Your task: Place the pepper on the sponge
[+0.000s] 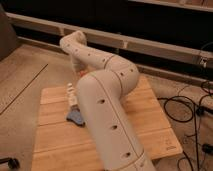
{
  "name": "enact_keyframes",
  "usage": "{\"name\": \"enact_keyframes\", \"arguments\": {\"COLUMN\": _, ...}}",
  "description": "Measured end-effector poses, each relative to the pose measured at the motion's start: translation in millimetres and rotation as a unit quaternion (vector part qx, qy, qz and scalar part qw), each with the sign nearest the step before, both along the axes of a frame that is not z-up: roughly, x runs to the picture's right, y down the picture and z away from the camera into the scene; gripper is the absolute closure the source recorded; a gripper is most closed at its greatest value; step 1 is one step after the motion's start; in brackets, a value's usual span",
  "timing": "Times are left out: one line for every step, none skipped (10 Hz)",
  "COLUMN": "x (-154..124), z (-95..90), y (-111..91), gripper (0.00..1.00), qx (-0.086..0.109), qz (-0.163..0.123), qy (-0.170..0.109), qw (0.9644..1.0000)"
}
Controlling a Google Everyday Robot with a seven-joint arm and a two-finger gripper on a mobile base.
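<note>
The sponge (74,117) lies flat on the wooden board (55,145), its right end hidden behind the thick near link of the arm (107,120), so its long axis cannot be read for sure. The blue part that shows has nothing on it. The gripper (77,73) hangs beyond the sponge and above it, at the end of the forearm that bends down from the elbow. From the jaws, the sponge therefore lies toward the camera and lower, slightly to the left in this view. The jaws are closed tight, but the arm hides most of them, and I cannot tell whether they hold anything. No pepper can be made out, either on the sponge or elsewhere on the board. It may be in the closed jaws or behind the arm. A small pale upright thing (70,93) stands just beyond the sponge, between it and the gripper, and I cannot tell what it is. In my judgement, anything coming down to the sponge from the gripper would have to clear it. No bowl or other container shows.
</note>
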State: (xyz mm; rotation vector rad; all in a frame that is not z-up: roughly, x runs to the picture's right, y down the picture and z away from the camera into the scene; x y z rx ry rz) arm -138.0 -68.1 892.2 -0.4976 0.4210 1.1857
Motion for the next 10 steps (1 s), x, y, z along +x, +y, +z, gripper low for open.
{"name": "enact_keyframes", "arguments": {"x": -1.7, "z": -6.9, "y": 12.4, "gripper": 1.00, "qx": -0.008, "qz": -0.003, "qy": 0.003, "qw": 1.0000}}
{"name": "enact_keyframes", "arguments": {"x": -0.7, "z": -16.6, "y": 29.9, "gripper": 1.00, "qx": -0.020, "qz": -0.004, "qy": 0.010, "qw": 0.9997}}
{"name": "enact_keyframes", "arguments": {"x": 1.6, "z": -26.3, "y": 54.5, "gripper": 1.00, "qx": -0.040, "qz": 0.001, "qy": 0.020, "qw": 0.9990}}
{"name": "enact_keyframes", "arguments": {"x": 4.3, "z": -33.7, "y": 71.3, "gripper": 1.00, "qx": -0.055, "qz": 0.010, "qy": 0.027, "qw": 0.9981}}
{"name": "enact_keyframes", "arguments": {"x": 8.9, "z": -43.5, "y": 95.6, "gripper": 1.00, "qx": -0.077, "qz": 0.024, "qy": 0.040, "qw": 0.9959}}
{"name": "enact_keyframes", "arguments": {"x": 18.8, "z": -55.0, "y": 121.5, "gripper": 1.00, "qx": -0.103, "qz": 0.042, "qy": 0.059, "qw": 0.9921}}
{"name": "enact_keyframes", "arguments": {"x": 26.8, "z": -63.6, "y": 138.6, "gripper": 1.00, "qx": -0.119, "qz": 0.055, "qy": 0.073, "qw": 0.9887}}
{"name": "enact_keyframes", "arguments": {"x": 30.6, "z": -67.8, "y": 147.7, "gripper": 1.00, "qx": -0.127, "qz": 0.060, "qy": 0.081, "qw": 0.9867}}
{"name": "enact_keyframes", "arguments": {"x": 29.3, "z": -70.9, "y": 152.7, "gripper": 1.00, "qx": -0.132, "qz": 0.061, "qy": 0.082, "qw": 0.9859}}
{"name": "enact_keyframes", "arguments": {"x": 27.9, "z": -71.0, "y": 152.9, "gripper": 1.00, "qx": -0.132, "qz": 0.061, "qy": 0.082, "qw": 0.9860}}
